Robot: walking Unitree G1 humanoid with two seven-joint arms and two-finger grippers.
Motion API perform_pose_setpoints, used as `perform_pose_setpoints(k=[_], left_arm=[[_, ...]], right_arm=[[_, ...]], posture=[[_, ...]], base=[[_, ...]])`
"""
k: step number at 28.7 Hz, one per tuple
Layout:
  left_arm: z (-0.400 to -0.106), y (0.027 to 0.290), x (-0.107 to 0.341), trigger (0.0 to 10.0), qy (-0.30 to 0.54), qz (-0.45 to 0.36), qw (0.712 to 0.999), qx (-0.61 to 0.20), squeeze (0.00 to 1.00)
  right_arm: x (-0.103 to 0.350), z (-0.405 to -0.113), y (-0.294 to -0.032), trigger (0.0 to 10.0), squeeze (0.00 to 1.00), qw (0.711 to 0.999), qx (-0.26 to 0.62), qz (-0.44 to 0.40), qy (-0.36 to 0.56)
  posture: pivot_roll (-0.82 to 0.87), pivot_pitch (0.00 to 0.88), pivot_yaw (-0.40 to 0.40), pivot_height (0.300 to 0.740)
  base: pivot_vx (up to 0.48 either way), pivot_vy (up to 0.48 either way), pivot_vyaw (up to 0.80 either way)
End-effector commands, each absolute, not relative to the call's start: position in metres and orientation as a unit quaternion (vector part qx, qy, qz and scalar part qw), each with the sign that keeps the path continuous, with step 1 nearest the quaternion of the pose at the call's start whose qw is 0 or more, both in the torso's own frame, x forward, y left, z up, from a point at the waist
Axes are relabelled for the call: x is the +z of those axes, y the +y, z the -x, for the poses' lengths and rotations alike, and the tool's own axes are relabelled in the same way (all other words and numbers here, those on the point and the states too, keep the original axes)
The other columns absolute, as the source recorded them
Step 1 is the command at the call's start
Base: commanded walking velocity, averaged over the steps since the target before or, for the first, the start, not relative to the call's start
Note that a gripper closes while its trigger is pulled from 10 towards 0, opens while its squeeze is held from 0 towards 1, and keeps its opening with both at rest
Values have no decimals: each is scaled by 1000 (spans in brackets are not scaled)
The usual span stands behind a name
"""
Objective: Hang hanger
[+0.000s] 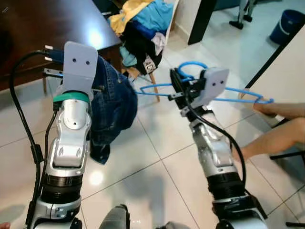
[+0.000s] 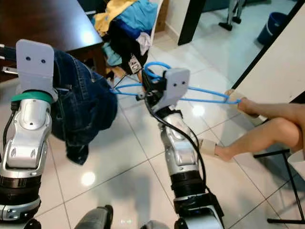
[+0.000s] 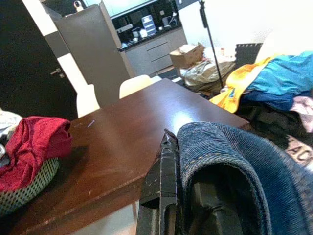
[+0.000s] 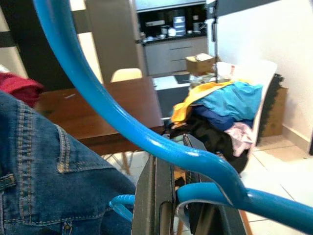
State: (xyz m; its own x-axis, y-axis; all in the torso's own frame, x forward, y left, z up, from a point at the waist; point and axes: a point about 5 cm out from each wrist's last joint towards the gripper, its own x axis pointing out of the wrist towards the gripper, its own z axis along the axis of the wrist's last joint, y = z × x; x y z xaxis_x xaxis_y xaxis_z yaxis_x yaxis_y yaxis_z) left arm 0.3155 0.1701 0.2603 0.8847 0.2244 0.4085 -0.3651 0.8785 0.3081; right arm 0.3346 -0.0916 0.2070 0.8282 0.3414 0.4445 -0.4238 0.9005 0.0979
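Note:
A blue plastic hanger (image 1: 238, 94) is held level in front of me, my right gripper (image 1: 177, 85) shut on its neck just below the hook (image 4: 122, 122). Its left end reaches toward a pair of dark blue jeans (image 1: 114, 102). The jeans hang bunched from my left gripper (image 3: 188, 196), which is shut on the denim (image 3: 234, 161). One black finger (image 3: 164, 181) shows beside the fold. The hanger's right end lies close to a person's foot (image 2: 240, 102).
A dark wooden table (image 1: 43, 28) stands at the back left, with a basket of red cloth (image 3: 29, 156) on it. A chair piled with clothes (image 1: 143, 28) is behind the hanger. A person's bare legs (image 2: 267, 131) stretch in from the right. A blue bin (image 1: 287, 25) stands far right.

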Motion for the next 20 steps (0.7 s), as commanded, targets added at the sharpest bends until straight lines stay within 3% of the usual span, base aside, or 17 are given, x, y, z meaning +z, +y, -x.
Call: perform_pose_setpoints(k=[1, 4, 20], left_arm=[[-314, 169, 268, 10000, -208, -195, 945, 160, 0], [-313, 169, 270, 10000, -213, -199, 943, 161, 0], [-311, 167, 283, 10000, -253, -224, 925, 174, 0]], right_arm=[[207, -334, -91, 10000, 0, 951, 201, -98, -214], [208, -335, -92, 10000, 0, 951, 198, -102, -216], [212, -331, -80, 10000, 0, 936, 243, -119, -224]], posture=[[128, 70, 17, 740], [129, 69, 18, 740], [139, 64, 18, 740]], base=[[454, 0, 781], [454, 0, 758], [457, 0, 45]])
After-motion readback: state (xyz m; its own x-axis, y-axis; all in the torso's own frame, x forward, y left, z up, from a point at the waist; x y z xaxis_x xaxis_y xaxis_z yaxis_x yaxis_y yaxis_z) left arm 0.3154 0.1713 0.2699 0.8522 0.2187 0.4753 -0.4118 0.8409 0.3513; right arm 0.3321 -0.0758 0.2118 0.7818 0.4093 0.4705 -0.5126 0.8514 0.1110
